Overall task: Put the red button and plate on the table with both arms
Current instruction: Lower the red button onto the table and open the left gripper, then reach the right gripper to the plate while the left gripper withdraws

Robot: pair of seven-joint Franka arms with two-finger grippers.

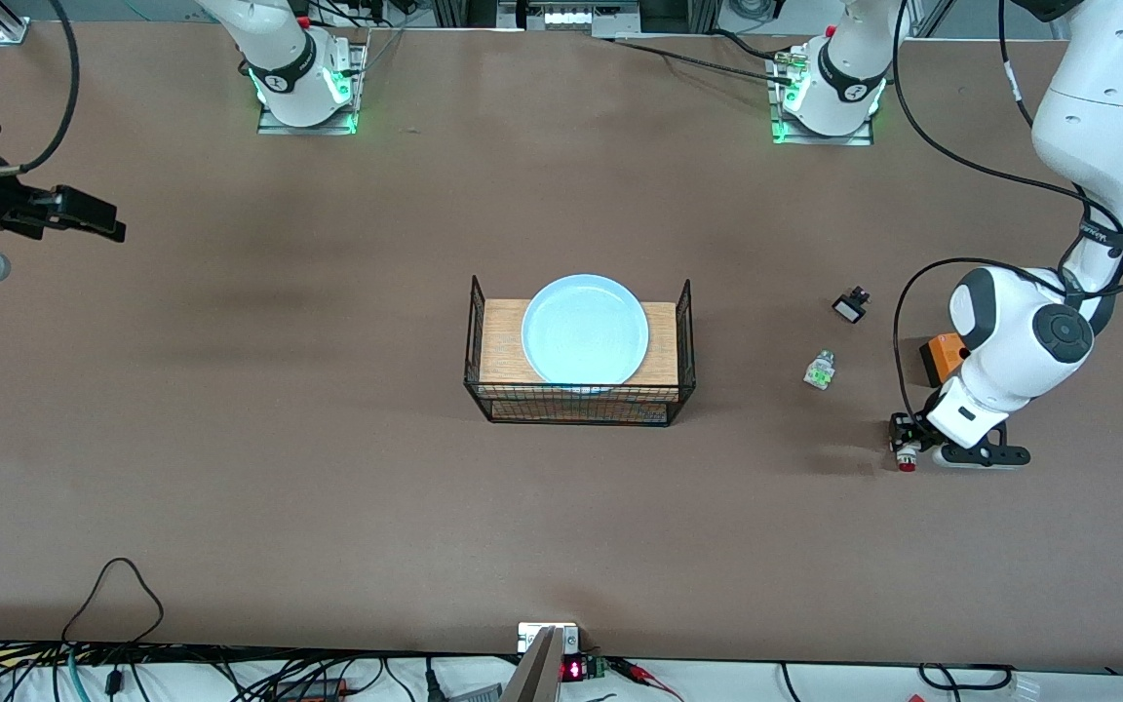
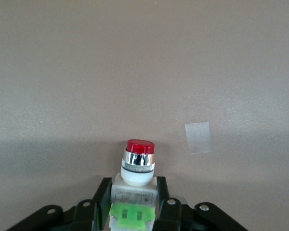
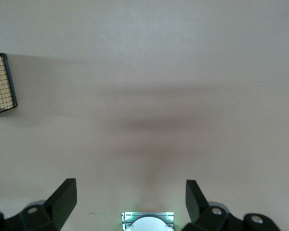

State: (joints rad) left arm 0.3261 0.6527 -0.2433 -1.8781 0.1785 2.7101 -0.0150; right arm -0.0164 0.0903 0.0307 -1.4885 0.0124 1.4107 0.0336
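Brown and matte, the surface fills nearly the whole front view, with the two robot bases glowing green along the upper edge of the frame. At the middle of the frame sits a small wooden board with black wire-mesh sides, and the light blue plate lies flat on that board, its rim just overhanging the board's upper and lower edges. At the lower right of the frame the left arm bends down steeply, and the left hand is closed on the red button; in the left wrist view its black fingers clamp the whitish body from both sides, the green block sits back between them and the red cap sticks out in front, low over the brown top. A small pale patch marks the surface just beside the cap. Above that hand in the frame, partly hidden by the arm, is an orange box; a smaller white-green part and a small black part lie nearby, closer to the frame's middle. At the upper left edge of the frame the right hand moves with its fingers spread wide and nothing between them, over bare brown top.
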